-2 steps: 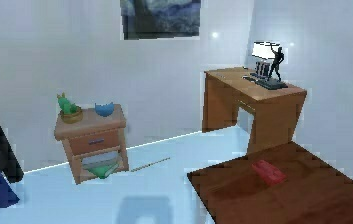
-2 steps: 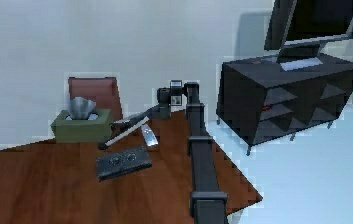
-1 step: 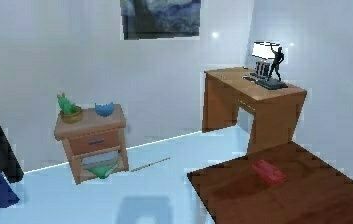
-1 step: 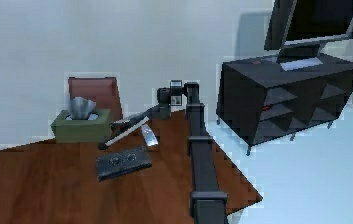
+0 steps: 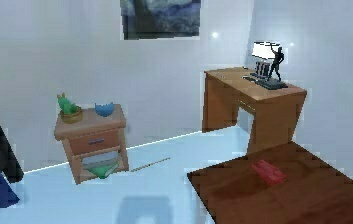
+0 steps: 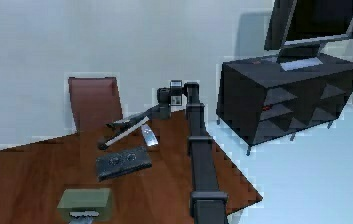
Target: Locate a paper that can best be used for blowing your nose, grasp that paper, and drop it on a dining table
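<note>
One olive box (image 6: pixel 84 203), the likeliest tissue box we saw, lay on the dark wooden table (image 6: pixel 24 165) at about seven o'clock in the arm side view. A flat black box (image 6: pixel 124 162) lay near it toward one o'clock, and a small grey object (image 6: pixel 149 138) lay farther out the same way. The arm (image 6: pixel 199 150) rose from six o'clock, and the gripper (image 6: pixel 129 123) pointed toward nine o'clock from its far end. With things lying on the table at it, we could not tell whether it held anything. A brown chair (image 6: pixel 94 100) stood behind the table at eleven o'clock, and a dark cabinet (image 6: pixel 284 100) bearing a screen (image 6: pixel 314 25) stood at two o'clock. In the forward view, a nightstand (image 5: pixel 89 135) with a blue bowl (image 5: pixel 105 108) stood at nine o'clock and a desk (image 5: pixel 254 100) at two o'clock. A red object (image 5: pixel 269 172) lay on a dark tabletop (image 5: pixel 314 195) at five o'clock.
</note>
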You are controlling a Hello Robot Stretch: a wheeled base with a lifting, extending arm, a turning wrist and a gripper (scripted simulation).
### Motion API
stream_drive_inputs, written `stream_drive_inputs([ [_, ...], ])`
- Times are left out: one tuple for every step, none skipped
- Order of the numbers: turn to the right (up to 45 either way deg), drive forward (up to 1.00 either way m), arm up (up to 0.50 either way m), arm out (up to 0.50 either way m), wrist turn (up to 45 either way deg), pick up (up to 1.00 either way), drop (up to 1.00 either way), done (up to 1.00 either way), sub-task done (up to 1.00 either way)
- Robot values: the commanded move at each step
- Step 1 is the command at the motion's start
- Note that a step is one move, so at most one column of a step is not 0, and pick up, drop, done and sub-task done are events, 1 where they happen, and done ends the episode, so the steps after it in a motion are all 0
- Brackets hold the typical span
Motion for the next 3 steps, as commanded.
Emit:
stream_drive_inputs([
  [0.0,0.0,0.1,0.0,0.0,0.0,0.0,0.0,0.0],
  [0.0,0.0,0.0,-0.08,0.0,0.0,0.0,0.0,0.0],
  [0.0,0.0,0.0,0.0,0.0,0.0,0.0,1.0,0.0],
])
